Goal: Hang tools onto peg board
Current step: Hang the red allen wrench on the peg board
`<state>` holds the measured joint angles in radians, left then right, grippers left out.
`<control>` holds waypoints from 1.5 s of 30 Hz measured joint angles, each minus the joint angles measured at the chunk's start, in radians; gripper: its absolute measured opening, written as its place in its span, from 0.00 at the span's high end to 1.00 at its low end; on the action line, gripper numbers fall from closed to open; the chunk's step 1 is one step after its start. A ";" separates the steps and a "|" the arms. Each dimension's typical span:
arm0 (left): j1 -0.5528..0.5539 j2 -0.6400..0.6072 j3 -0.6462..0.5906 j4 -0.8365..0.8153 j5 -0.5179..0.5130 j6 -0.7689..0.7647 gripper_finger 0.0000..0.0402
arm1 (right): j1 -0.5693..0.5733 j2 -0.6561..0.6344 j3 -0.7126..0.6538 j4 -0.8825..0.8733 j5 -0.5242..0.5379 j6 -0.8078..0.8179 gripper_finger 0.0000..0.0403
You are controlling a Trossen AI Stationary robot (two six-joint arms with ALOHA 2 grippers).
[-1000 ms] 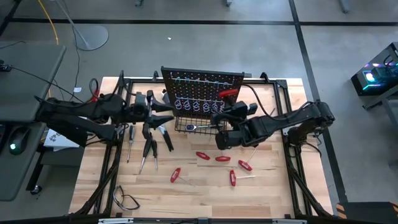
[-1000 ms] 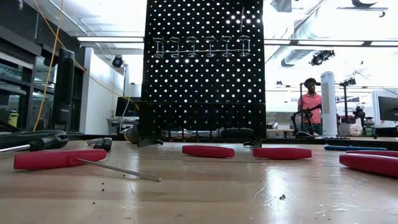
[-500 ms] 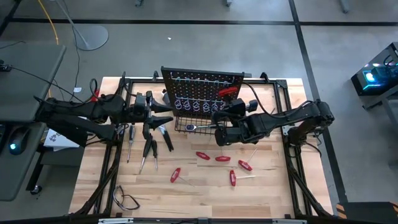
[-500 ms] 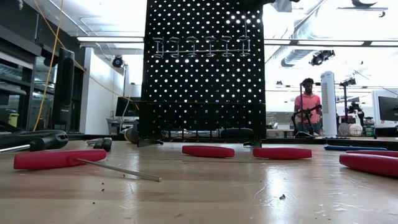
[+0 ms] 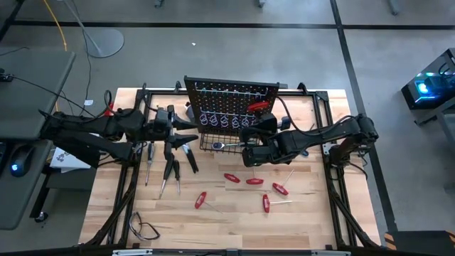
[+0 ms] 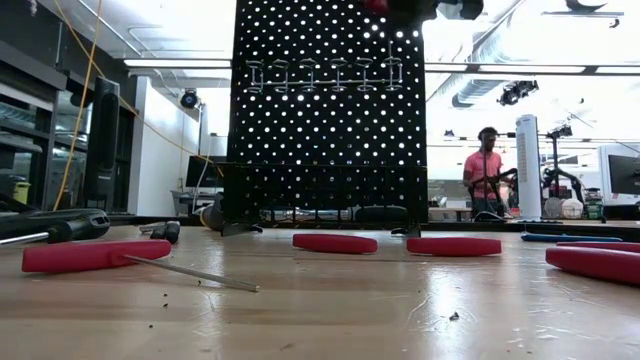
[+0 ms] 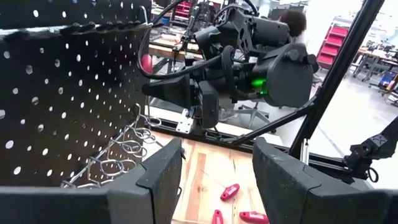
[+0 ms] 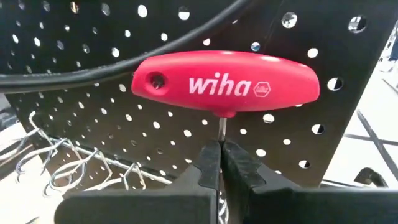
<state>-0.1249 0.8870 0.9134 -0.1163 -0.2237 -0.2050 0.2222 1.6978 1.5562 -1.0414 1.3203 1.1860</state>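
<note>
The black peg board [image 5: 231,107] stands upright at the table's far middle, with a wire basket [image 5: 224,144] at its base and a row of wire hooks [image 6: 320,72]. My right gripper [image 8: 221,147] is shut on a red T-handled tool [image 8: 225,84] held before the board's holes; the tool also shows in the high view [image 5: 260,107]. My left gripper [image 7: 214,168] is open and empty at the board's left end [image 5: 190,131]. Several red-handled tools [image 5: 254,181] and black-handled pliers and screwdrivers [image 5: 170,160] lie on the table. My right gripper pinches the tool's thin metal shaft [image 8: 221,127] between its two fingertips, just below the red cross handle. The fingers point toward the peg board. The tool is lifted clear of the table, its handle level along the board's face; whether it touches the board I cannot tell.
A silver ratchet [image 5: 220,144] lies in the basket. A black cable loop [image 5: 146,229] lies at the near left corner. The black table frame [image 5: 334,178] runs along both sides. A person [image 6: 485,165] stands in the room beyond the table.
My right gripper, still shut on the red T-handled tool, has gone down and a little toward the table's left edge along the board; its fingers and the red handle now show at the top edge of the low view.
</note>
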 joint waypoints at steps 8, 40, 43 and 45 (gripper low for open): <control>0.000 0.000 0.000 -0.014 0.000 0.000 0.55 | 0.000 0.000 0.000 -0.017 -0.072 -0.040 1.00; 0.000 -0.001 0.000 -0.101 -0.021 0.043 0.55 | 0.040 -0.116 0.000 -0.053 -0.095 -0.025 0.53; 0.000 -0.001 0.000 -0.100 -0.034 0.047 0.55 | 0.057 -0.162 0.000 -0.053 -0.106 -0.063 0.53; 0.000 -0.001 0.000 -0.099 -0.042 0.054 0.55 | 0.066 -0.189 0.000 -0.053 -0.148 -0.105 0.53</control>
<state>-0.1249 0.8856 0.9134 -0.2150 -0.2656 -0.1509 0.2878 1.5087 1.5562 -1.0942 1.1727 1.0807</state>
